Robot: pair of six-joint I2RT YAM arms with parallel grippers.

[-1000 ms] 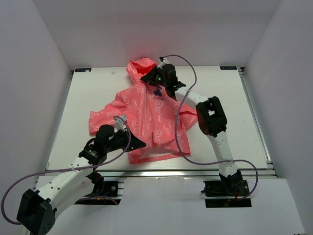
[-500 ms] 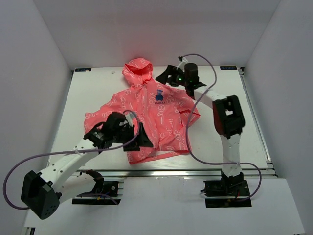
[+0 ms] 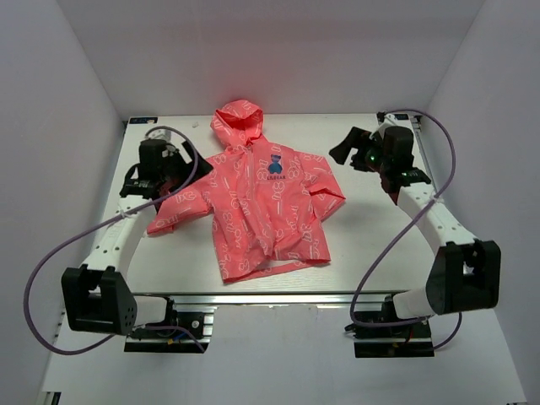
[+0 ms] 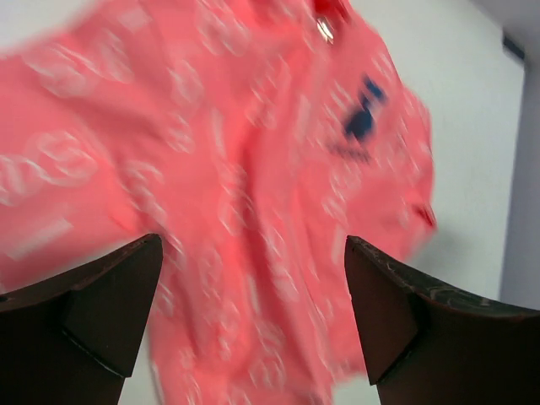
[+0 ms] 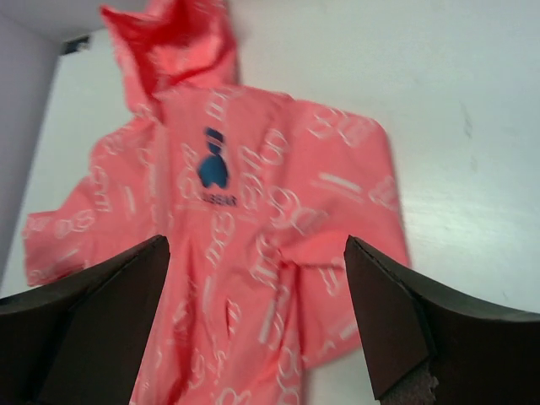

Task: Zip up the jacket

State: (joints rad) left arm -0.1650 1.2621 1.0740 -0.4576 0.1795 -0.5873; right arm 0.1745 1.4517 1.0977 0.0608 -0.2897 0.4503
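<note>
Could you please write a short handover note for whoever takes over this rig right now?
Jacket: flat on the table, front up, hood at the far edge.
Left pincer: open, empty, beside the left-hand sleeve.
Right pincer: open, empty, apart from the jacket on the right.
Done: front looks closed, zipper pull near the collar; that view is blurred.
Left: confirm the zip is fully up; nothing else obvious.

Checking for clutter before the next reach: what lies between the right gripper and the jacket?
Nothing. In the top view, only a bare stretch of white table separates the right gripper from the jacket.
</note>
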